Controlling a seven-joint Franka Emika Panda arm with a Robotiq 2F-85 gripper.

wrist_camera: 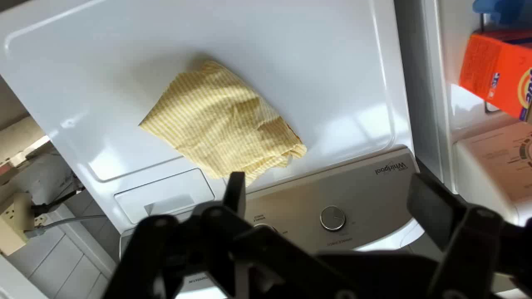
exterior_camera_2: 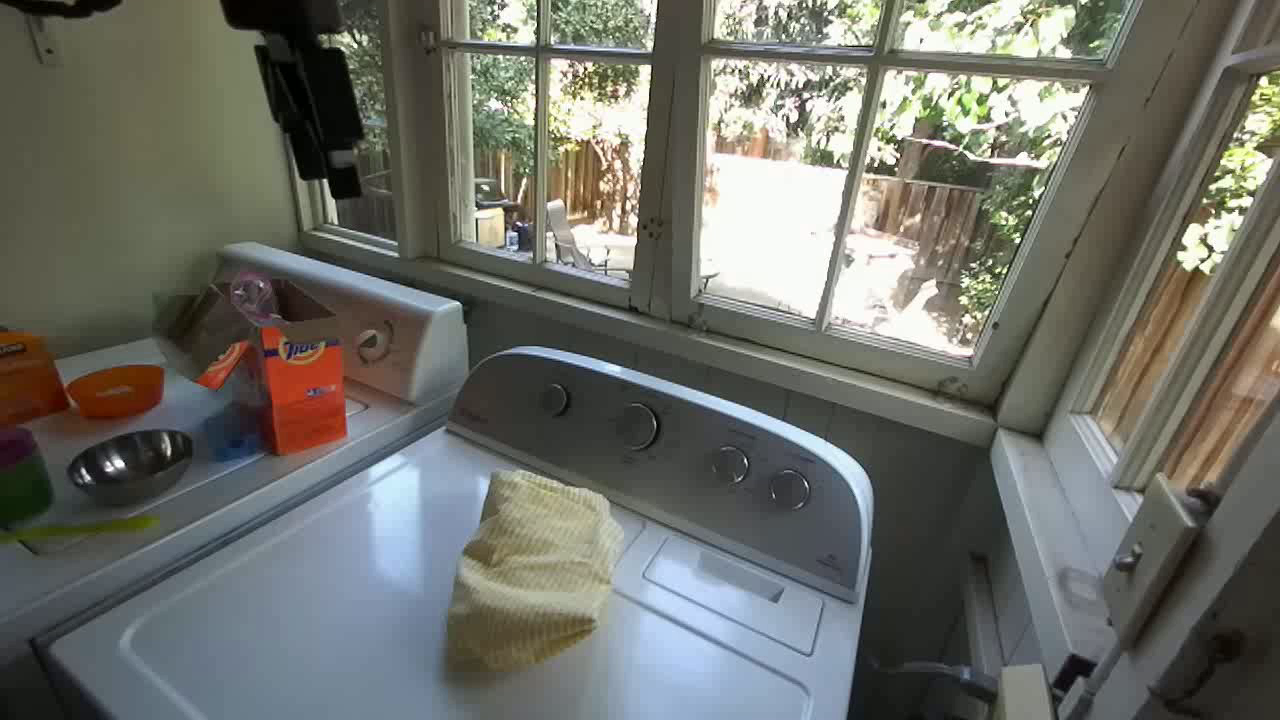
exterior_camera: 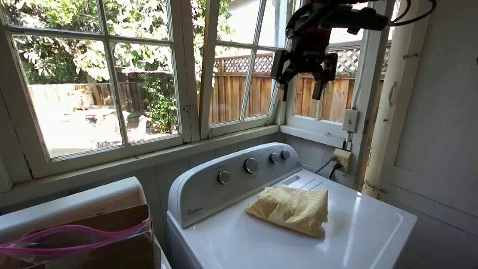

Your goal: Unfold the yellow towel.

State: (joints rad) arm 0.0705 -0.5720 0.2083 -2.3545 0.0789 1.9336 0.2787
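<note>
The yellow towel (wrist_camera: 224, 128) is seen bunched on the surface (wrist_camera: 311, 50), well below the tool (exterior_camera: 299, 96), whose jaws are spread wide with nothing held; in the wrist view the towel's long axis is slanted to the gap, so some turning may be needed

In both exterior views the arm (exterior_camera: 336, 16) is cut off above and the bench (exterior_camera: 254, 250) on its near side; the underside of the yellow towel (exterior_camera: 291, 209) is hidden. The left edge of an exterior view cuts an orange box (exterior_camera_2: 28, 385). In the wrist view the pincer (wrist_camera: 327, 182) partly hides 1 knob (wrist_camera: 266, 226) on the control panel (wrist_camera: 291, 207).
</note>
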